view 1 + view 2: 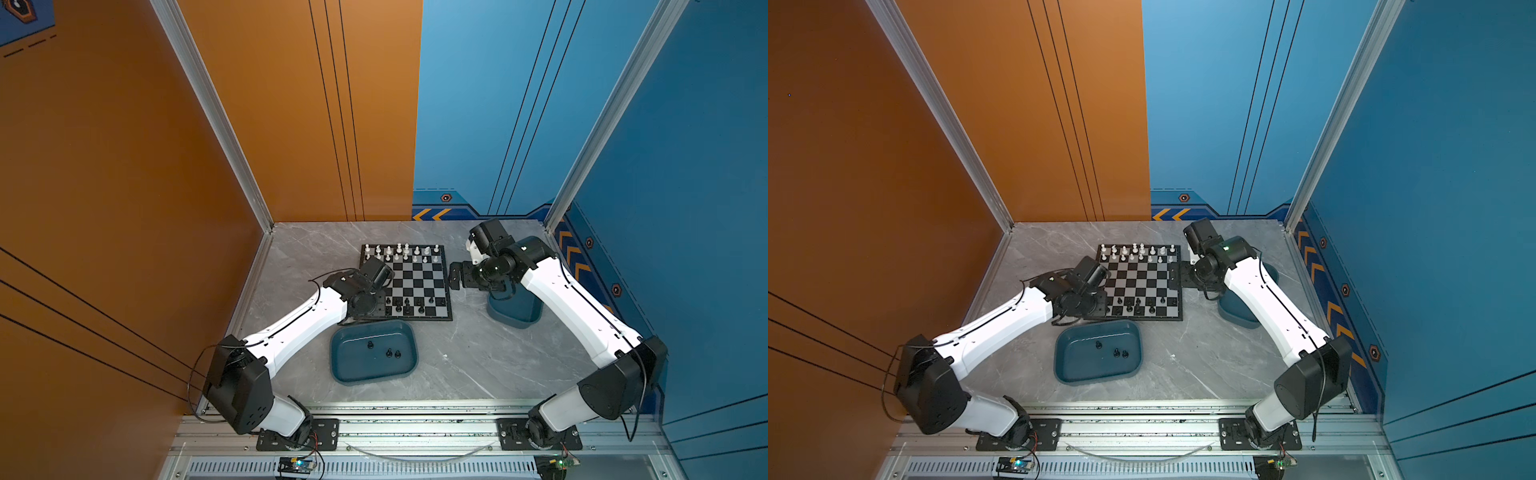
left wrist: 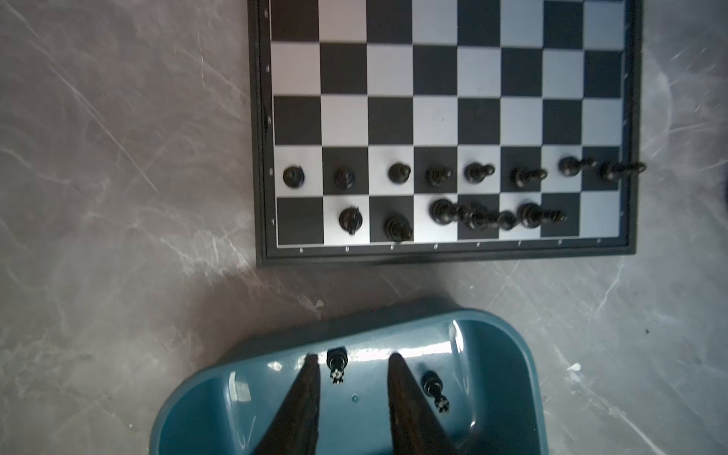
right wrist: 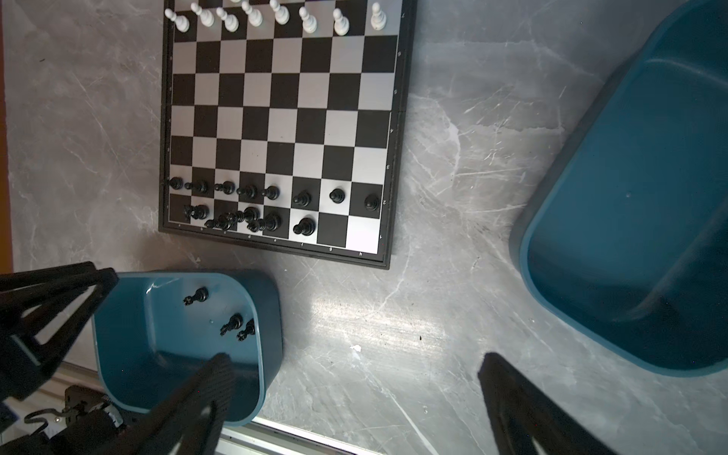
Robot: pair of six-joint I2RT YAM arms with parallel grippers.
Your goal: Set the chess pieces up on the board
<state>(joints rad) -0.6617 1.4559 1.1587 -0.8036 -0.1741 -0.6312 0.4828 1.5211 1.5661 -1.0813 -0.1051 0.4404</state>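
Hovering the left gripper (image 2: 353, 357) over the teal tray (image 2: 512, 354), just inside the rim nearest the board (image 2: 433, 78). Parting its fingers (image 2: 307, 394) to a narrow gap, clamping nothing. Bracketing one black piece (image 2: 337, 364) between the fingertips, upright on the tray floor, close beside one finger and clear of the other; touching or not, impossible to tell. Flanking a second black piece (image 2: 433, 388) just outside the other finger, in the same tray. Counting three loose black pieces (image 1: 389, 353) in that tray in both top views.

Facing the board straight ahead of the fingertips, beyond the tray rim and a strip of grey marbled table (image 2: 118, 197). Seeing the black chess pieces (image 2: 400, 173) lined up on the two rows nearest the gripper: eight filling the second row, five in the edge row, bunched toward its middle. Finding the white chess pieces (image 1: 406, 249) on the two rows farthest from both grippers.

Holding the right gripper (image 3: 356, 364) spread wide and empty, just beside the board's side edge in both top views. Looking down past its fingers (image 3: 512, 394) onto bare table, with the first tray on one finger's side and a second teal tray (image 3: 630, 197) on the other finger's side, partly under that arm's forearm.
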